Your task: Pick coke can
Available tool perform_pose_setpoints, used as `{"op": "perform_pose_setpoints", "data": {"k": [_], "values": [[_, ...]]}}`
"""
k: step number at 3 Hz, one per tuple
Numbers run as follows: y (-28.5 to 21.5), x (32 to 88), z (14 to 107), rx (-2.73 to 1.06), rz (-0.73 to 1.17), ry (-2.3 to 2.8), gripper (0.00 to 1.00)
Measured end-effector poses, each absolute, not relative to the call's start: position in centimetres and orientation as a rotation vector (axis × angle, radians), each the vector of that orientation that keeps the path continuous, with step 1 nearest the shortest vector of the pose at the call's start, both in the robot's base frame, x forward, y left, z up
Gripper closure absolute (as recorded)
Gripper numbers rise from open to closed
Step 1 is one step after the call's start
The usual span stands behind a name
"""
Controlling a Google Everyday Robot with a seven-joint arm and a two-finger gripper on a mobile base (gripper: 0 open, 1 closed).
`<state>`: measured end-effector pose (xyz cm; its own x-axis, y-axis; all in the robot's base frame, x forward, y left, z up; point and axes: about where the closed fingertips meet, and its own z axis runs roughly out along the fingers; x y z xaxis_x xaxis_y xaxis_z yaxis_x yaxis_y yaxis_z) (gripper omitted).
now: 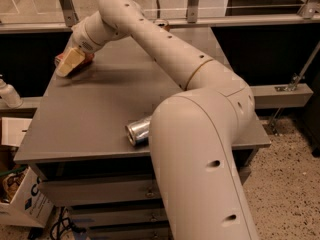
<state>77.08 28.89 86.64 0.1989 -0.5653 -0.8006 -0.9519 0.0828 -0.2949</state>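
Note:
The coke can (86,59) shows only as a patch of red at the far left corner of the grey table (90,114), mostly hidden behind my gripper. My gripper (67,64) is at the end of the long cream arm (165,49) and sits right on the can, angled down to the left. Whether the can stands upright or is tilted is not visible.
A silver can (137,132) lies on its side near the table's front edge, half hidden by my arm's elbow (200,149). A brownish can top (161,22) peeks out behind the arm at the back. A white bottle (8,95) and a cardboard box (25,204) are left of the table.

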Motion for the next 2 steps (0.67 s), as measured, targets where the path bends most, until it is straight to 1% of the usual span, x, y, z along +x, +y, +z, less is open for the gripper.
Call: {"op": "perform_pose_setpoints", "data": {"k": [1, 2], "values": [[28.91, 77.4, 85.8, -1.595, 0.553, 1.494, 0.0], [28.48, 77.38, 84.98, -1.608, 0.551, 1.508, 0.19]]}}
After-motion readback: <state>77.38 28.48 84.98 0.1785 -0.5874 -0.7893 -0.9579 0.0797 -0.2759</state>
